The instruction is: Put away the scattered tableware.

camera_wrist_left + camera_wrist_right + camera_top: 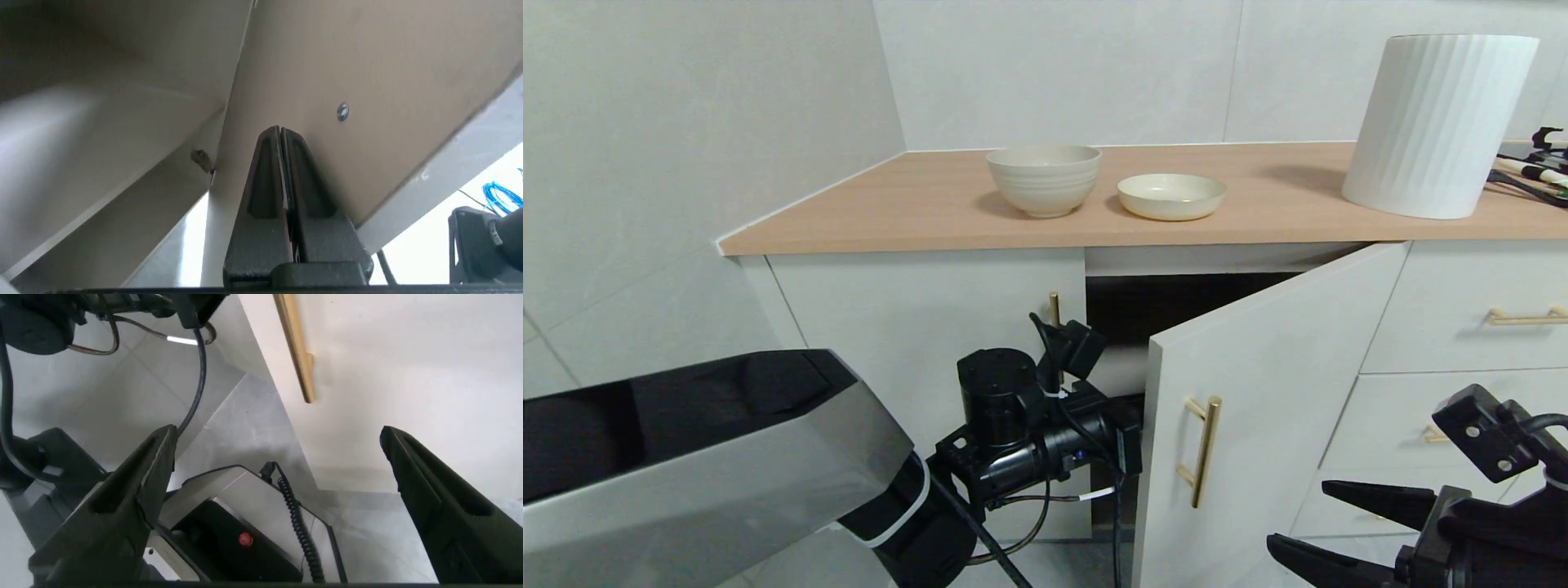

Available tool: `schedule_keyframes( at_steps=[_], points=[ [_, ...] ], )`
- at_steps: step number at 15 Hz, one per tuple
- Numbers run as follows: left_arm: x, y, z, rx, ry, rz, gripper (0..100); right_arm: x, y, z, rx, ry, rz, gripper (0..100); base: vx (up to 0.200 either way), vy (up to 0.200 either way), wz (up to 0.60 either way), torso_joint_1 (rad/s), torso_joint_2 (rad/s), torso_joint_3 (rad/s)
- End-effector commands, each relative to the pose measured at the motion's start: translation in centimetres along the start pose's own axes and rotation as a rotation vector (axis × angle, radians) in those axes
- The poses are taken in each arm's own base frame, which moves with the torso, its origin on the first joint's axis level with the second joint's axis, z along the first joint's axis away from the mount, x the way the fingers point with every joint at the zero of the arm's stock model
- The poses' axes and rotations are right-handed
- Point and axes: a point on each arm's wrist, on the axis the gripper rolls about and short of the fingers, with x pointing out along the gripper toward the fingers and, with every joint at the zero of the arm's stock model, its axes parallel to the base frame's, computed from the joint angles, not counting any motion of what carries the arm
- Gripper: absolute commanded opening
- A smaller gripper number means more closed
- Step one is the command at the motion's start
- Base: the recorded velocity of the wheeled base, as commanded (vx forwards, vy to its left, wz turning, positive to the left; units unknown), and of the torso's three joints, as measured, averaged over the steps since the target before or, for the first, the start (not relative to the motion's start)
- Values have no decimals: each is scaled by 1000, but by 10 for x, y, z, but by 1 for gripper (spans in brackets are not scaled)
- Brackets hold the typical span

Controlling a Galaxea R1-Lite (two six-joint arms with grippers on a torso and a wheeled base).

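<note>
Two pieces, a bowl (1044, 180) and a saucer (1171, 196), sit on the counter (890, 204) above the open cabinet door (1258, 392). In the left wrist view, the left gripper (280, 135) is pressed together behind that door. The right gripper (1298, 514) is spread before it.

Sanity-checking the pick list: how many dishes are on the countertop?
2: a deep bowl mid-counter and a shallow dish just right of it. The tall white container could hide more.

Wood counter (915, 204): bowl (1044, 180), dish (1171, 196), canister (1437, 122) (ribbed), utensils (1535, 173).
</note>
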Motion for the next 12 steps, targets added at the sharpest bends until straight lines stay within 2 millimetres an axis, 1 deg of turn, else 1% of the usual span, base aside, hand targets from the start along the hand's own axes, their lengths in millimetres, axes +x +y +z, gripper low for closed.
schedule_keyframes(
  at_steps=[1, 7, 10, 12],
  points=[
    [1, -1, -1, 1, 0, -4, 0, 1, 0, 0, 0, 5, 0, 100, 0, 0, 0, 0, 0, 0],
    [2, -5, -1, 1, -4, -2, 0, 1, 2, -2, -6, 13, 15, 100, -200, 0, 0, 2, 2, 4],
    [5, -5, 0, 5, -10, -5, 0, 1, 3, -4, -9, 19, 21, 100, 0, 0, 0, 0, 0, 0],
    [10, -3, -4, 3, -3, -8, 0, 1, 3, -4, -9, 19, 21, 100, 0, 0, 0, 0, 0, 0]
  ],
)
